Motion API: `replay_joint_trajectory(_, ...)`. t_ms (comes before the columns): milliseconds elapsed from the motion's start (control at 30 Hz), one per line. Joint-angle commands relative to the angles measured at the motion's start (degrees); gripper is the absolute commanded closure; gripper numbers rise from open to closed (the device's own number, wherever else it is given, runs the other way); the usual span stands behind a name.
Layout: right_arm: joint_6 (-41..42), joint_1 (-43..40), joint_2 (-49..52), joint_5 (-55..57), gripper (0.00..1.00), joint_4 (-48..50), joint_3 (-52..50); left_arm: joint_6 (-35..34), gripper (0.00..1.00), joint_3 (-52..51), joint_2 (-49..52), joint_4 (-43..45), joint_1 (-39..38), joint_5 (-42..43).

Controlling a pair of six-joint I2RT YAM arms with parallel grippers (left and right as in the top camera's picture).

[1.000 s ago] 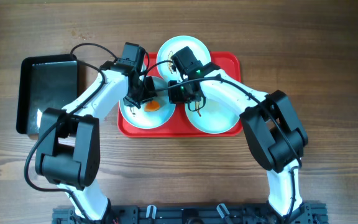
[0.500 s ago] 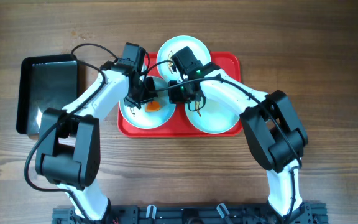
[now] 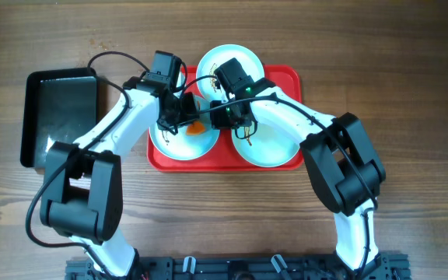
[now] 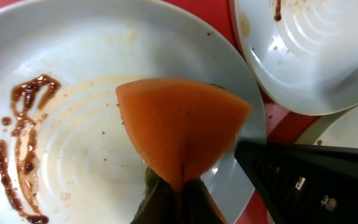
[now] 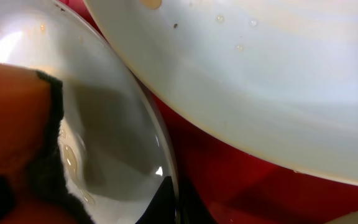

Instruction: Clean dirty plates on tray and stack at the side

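Three pale plates lie on the red tray. Over the front-left plate my left gripper is shut on a folded orange sponge. In the left wrist view the sponge is held just above this plate, beside dark sauce smears. My right gripper is shut on the same plate's right rim; in the right wrist view the rim runs between its fingers. The back plate carries a few smears. The front-right plate lies under the right arm.
A glossy black tray stands on the wooden table left of the red tray. A black cable loops behind the left arm. Both arms cross over the middle of the red tray.
The left gripper and its sponge have shifted slightly toward the back and right over the front-left plate. The right gripper has stayed where it was on the rim.
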Motion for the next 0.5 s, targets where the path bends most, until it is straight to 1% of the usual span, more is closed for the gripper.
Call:
replay_joint_trajectory(0, 0.79, -0.09, 1.73, 1.79, 0.96, 0.04, -0.74, -0.33, 0.96, -3.74, -0.37, 2.12, -0.33, 1.36)
replay_joint_trajectory(133, 0.79, -0.09, 1.73, 1.79, 0.96, 0.07, -0.74, -0.33, 0.96, -6.45, -0.37, 4.66, -0.33, -0.07)
replay_joint_trajectory(400, 0.76, -0.09, 1.73, 1.79, 0.96, 0.07, -0.74, -0.31, 0.96, -11.78, -0.33, 7.67, -0.33, -9.11)
replay_joint_trajectory(467, 0.79, -0.09, 1.73, 1.79, 0.96, 0.07, -0.74, -0.28, 0.96, -12.92, -0.33, 7.54, -0.33, -13.09)
